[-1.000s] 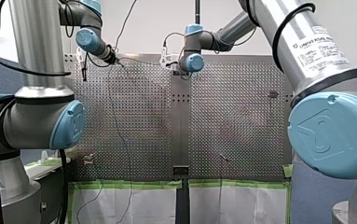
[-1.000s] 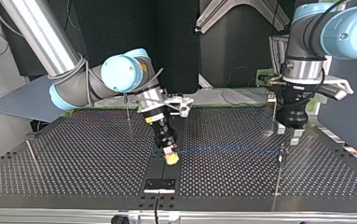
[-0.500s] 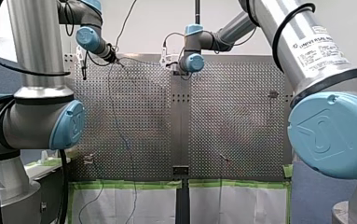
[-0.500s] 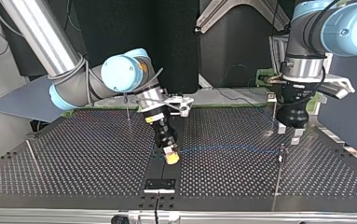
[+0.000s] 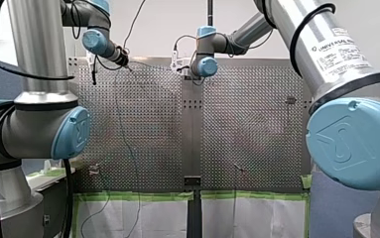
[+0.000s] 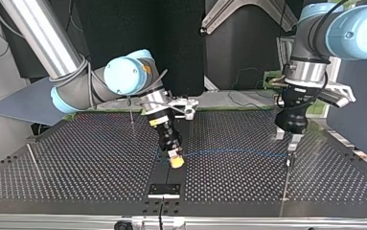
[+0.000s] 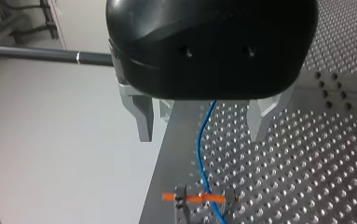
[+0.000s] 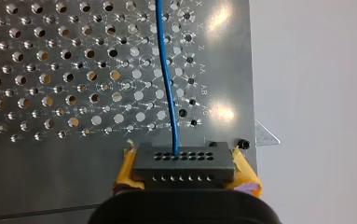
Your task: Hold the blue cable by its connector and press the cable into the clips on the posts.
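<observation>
At the far edge of the bench (image 6: pixel 75 158), near its middle in the front view, our right jaws are closed on the black connector (image 8: pixel 184 164), one yellow pad (image 8: pixel 125 172) at each side. From it the blue cable (image 8: pixel 166 70) runs along this edge to a clip (image 7: pixel 199 198), passing free between our left jaws, which stand wide apart.

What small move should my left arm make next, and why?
Probably lower my left gripper onto the blue cable: its fingers stand open astride it, just short of the clip, while my right gripper holds the connector.
</observation>
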{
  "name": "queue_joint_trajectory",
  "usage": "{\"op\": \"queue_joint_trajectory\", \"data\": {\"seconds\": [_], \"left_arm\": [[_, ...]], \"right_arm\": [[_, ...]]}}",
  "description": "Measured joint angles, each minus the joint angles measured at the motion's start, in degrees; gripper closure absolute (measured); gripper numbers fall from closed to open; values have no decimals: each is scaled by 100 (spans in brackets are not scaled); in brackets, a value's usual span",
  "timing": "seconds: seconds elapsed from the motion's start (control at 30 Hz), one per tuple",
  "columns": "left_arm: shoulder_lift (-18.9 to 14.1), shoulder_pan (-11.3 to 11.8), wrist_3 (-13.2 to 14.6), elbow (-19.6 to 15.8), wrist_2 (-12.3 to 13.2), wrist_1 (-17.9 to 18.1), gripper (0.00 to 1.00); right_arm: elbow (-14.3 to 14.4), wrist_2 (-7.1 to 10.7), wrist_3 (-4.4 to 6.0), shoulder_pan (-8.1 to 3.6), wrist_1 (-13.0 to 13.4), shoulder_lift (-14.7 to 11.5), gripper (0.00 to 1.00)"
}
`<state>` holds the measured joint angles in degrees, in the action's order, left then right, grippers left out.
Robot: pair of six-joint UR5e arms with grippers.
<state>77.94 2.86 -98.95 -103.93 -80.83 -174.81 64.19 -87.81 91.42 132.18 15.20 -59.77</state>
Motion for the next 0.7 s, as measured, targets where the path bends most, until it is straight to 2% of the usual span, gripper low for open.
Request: {"op": "queue_joint_trajectory", "data": {"seconds": [0.1,0.27,0.7], "left_arm": [[40,-33,8,50,97,10,0],[67,-63,-18,100,99,66,0],[481,-214,-31,433,-108,113,0]], "right_arm": [[-1,0,0,-1,1,2,100],[0,0,0,-1,3,8,100],[-1,4,0,8,11,12,100]]}}
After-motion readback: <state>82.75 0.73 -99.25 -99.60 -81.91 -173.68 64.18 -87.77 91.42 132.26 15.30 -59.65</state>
